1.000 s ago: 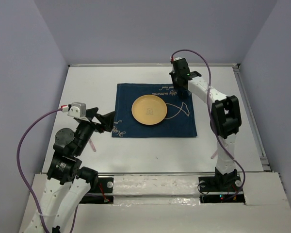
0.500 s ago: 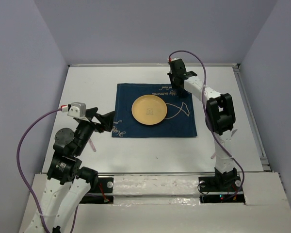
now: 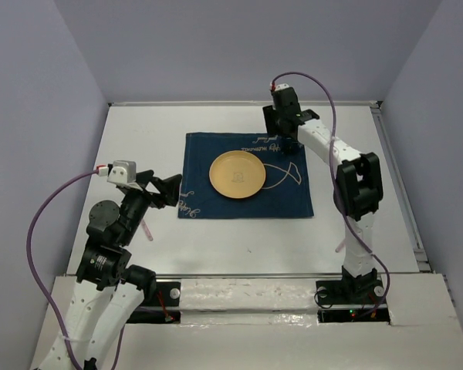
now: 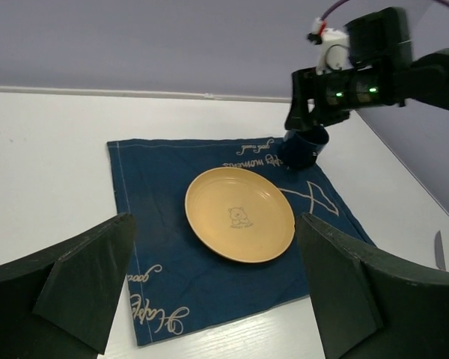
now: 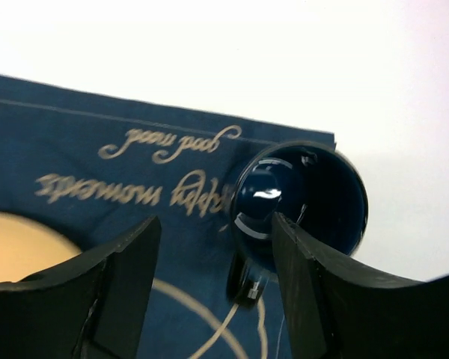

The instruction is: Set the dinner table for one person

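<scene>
Table (image 3: 239, 239): big rigid white slab under everything, fixed, nothing on it to grip; the settings are what get handled. Mat (image 3: 208, 196) lies flat mid-table, plate (image 3: 237, 174) centred on it. Cup (image 5: 299, 200) stands upright at the mat's far right corner, directly below the right pincer (image 5: 213, 288); glossy, likely slippery and breakable, so I'd take it across the rim or wall. Right pincer's jaws are spread, one over the cup's opening and the other outside it, not touching as far as I can tell; arm stretched far forward, wrist pointing down. Left pincer (image 4: 217, 292) spread wide, empty, hovering well above the table off the mat's near left corner, plate straight ahead.
</scene>
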Tool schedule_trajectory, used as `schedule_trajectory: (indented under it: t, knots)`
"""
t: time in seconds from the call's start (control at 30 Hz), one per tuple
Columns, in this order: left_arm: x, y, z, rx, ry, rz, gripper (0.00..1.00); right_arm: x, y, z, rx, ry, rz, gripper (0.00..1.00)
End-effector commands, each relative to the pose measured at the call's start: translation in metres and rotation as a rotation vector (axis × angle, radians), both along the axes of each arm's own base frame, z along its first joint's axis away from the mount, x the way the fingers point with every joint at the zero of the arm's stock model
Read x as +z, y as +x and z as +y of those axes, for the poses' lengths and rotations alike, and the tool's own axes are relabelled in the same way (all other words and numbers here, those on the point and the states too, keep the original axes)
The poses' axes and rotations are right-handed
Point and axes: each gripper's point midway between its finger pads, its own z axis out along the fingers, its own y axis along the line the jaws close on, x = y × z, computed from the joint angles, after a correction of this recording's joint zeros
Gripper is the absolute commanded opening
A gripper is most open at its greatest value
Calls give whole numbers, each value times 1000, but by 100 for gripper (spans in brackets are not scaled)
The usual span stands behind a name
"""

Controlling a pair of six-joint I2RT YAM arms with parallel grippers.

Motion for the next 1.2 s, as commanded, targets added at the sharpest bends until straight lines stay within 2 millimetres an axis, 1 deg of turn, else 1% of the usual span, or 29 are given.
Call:
schedule_trajectory:
  t: [0.0,0.07,0.1,0.13,0.17,0.2,0.23,0.27,0.3,0.33,0.37,0.4,0.43,0.47,0.5,0.53,0.6,0.67,0.7,0.77,0.8,0.83,0.87,0.9,0.93,1.03,1.07,1.1,1.17]
  knots:
    - [-3,11,25,151,-14,19,99,88,-36,44,54,221,-143,67]
    - [-10,15,37,229,-29,49,99,87,-56,57,81,273,-147,66]
    - [-13,17,42,261,-44,65,99,104,-73,64,104,315,-179,66]
    - [-18,18,45,288,-58,92,99,103,-84,68,101,361,-174,66]
    - [-21,21,52,340,-87,118,99,81,-100,73,122,388,-134,66]
    - [-24,22,55,365,-97,136,99,79,-109,71,121,411,-128,66]
    - [-33,23,57,387,-93,174,99,96,-125,83,160,472,-157,66]
    - [-35,24,60,409,-108,191,99,76,-143,85,175,466,-119,66]
    - [-44,24,60,413,-93,226,99,77,-152,86,181,481,-119,66]
    - [-51,24,60,419,-91,252,99,74,-162,89,201,491,-104,66]
    - [-56,25,63,446,-94,275,99,70,-174,88,212,496,-92,66]
    - [-63,26,65,473,-119,309,99,67,-181,89,220,501,-83,66]
    - [-78,28,66,495,-94,370,99,66,-189,91,224,513,-76,66]
    - [-84,29,70,517,-86,394,99,73,-199,95,251,533,-87,66]
    - [-89,30,71,528,-82,416,99,64,-206,92,250,530,-69,65]
    - [-99,31,73,542,-68,450,99,65,-210,94,255,545,-74,65]
    - [-107,32,82,590,-57,479,99,63,-219,91,271,559,-73,65]
    - [-120,33,86,604,-38,534,99,60,-221,88,268,550,-77,65]
    - [-126,34,98,642,-45,563,96,61,-222,86,269,549,-83,65]
    - [-146,39,101,643,-47,639,90,61,-223,84,269,544,-89,65]
    - [-153,40,115,684,-65,667,82,64,-223,83,269,544,-100,65]
    - [-167,42,120,697,-65,721,82,66,-222,83,273,545,-111,65]
    - [-175,43,123,685,-80,757,82,67,-222,83,276,545,-114,65]
    - [-188,44,134,720,-86,804,81,69,-223,83,280,546,-119,65]
    - [-194,43,136,730,-82,830,82,68,-223,83,280,545,-122,65]
    - [-211,45,134,709,-67,885,81,67,-225,80,277,548,-126,65]
    - [-222,44,134,710,-54,927,80,71,-225,81,281,558,-136,65]
    - [-225,45,135,709,-44,939,78,69,-226,81,283,558,-134,65]
    - [-239,45,137,713,-22,982,72,71,-228,82,293,568,-135,65]
